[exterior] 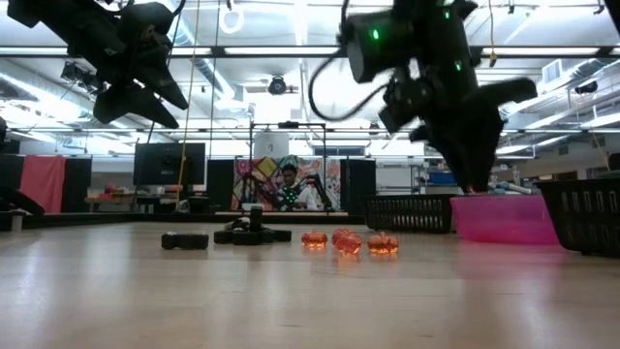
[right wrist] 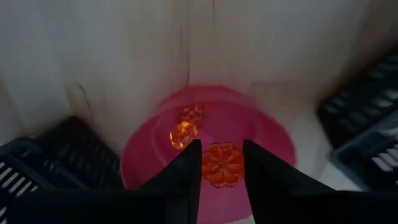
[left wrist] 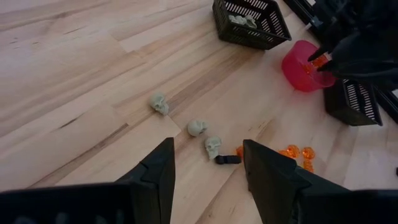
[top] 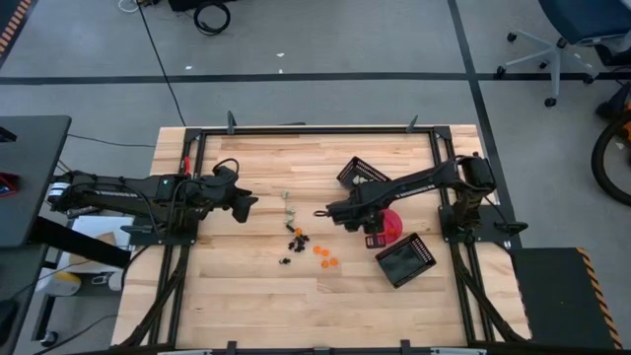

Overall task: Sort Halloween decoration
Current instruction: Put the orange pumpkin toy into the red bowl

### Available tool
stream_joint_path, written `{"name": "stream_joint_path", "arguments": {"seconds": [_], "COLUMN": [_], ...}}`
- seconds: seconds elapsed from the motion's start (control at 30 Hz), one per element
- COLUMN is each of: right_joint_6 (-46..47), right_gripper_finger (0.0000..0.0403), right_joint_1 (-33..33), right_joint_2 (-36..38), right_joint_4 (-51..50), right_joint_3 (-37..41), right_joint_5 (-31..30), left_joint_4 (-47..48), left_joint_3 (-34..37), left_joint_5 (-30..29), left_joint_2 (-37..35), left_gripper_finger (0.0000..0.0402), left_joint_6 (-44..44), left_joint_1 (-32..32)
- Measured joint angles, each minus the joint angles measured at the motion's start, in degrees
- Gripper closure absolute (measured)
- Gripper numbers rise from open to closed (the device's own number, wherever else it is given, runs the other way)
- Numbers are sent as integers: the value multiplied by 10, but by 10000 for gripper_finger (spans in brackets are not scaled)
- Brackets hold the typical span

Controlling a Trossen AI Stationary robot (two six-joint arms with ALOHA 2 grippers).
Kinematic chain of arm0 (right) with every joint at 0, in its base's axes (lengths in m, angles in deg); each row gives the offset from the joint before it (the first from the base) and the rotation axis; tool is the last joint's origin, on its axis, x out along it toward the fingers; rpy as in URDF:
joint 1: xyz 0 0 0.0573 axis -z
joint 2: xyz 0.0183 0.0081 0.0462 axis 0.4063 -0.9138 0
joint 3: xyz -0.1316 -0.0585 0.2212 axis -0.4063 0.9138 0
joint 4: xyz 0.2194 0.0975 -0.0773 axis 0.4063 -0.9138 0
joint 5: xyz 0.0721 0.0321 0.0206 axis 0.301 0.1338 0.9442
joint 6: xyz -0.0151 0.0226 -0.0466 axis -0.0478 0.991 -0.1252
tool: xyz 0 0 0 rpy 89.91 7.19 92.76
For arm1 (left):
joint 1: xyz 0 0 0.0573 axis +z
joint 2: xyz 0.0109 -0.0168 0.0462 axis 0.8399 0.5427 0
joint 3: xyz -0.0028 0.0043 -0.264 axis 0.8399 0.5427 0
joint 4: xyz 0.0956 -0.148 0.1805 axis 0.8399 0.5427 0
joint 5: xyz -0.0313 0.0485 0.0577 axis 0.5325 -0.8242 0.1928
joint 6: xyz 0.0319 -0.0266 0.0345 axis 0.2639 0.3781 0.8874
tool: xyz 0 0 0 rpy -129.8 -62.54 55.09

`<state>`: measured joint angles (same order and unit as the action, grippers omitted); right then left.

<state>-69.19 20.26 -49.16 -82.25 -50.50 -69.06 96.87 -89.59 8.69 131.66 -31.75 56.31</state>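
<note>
From table height, the nearest things are a row of black trinkets (exterior: 250, 234) and beside them four orange pumpkins (exterior: 347, 240) lying on the wooden table (exterior: 291, 291); the black ones are too small and dark to tell what they depict. Past them the pink bowl (exterior: 504, 217) stands between two black baskets, the near basket (exterior: 584, 215) cut off by the picture's edge and the far basket (exterior: 411, 212) partly hidden behind the bowl. The right gripper (right wrist: 222, 163) hangs over the bowl with its fingers set narrowly apart on either side of an orange pumpkin (right wrist: 222, 165); whether they pinch it or it simply lies in the bowl below cannot be told, and two more orange pieces (right wrist: 185, 127) lie blurred inside the bowl. The left gripper (left wrist: 208, 163) hovers with its fingers spread and empty above three pale skulls (left wrist: 196, 127), which lie in a loose line on the wood. The far basket holds some pale pieces (left wrist: 241, 20), hard to make out. In the room behind, a person (exterior: 288, 186) sits, mostly hidden.
</note>
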Motion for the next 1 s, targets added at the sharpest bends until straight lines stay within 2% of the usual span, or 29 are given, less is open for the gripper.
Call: {"name": "stream_joint_path", "arguments": {"seconds": [0.37, 0.53, 0.77, 1.0], "right_joint_6": [-13, 0, 6, 3], "right_gripper_finger": [297, 282, 246, 243], "right_joint_1": [21, 27, 34, 34], "right_joint_2": [0, 0, 3, 32], "right_joint_4": [81, 110, 108, 57], "right_joint_3": [97, 119, 118, 81], "right_joint_5": [38, 52, 64, 65], "left_joint_4": [0, 0, 0, 0], "left_joint_3": [0, 0, 0, 0], "left_joint_5": [-5, -5, -6, -8], "left_joint_2": [0, 0, 0, 0], "left_gripper_finger": [239, 239, 239, 239], "left_joint_6": [9, 7, 5, 6], "left_joint_1": [0, 0, 0, 0]}}
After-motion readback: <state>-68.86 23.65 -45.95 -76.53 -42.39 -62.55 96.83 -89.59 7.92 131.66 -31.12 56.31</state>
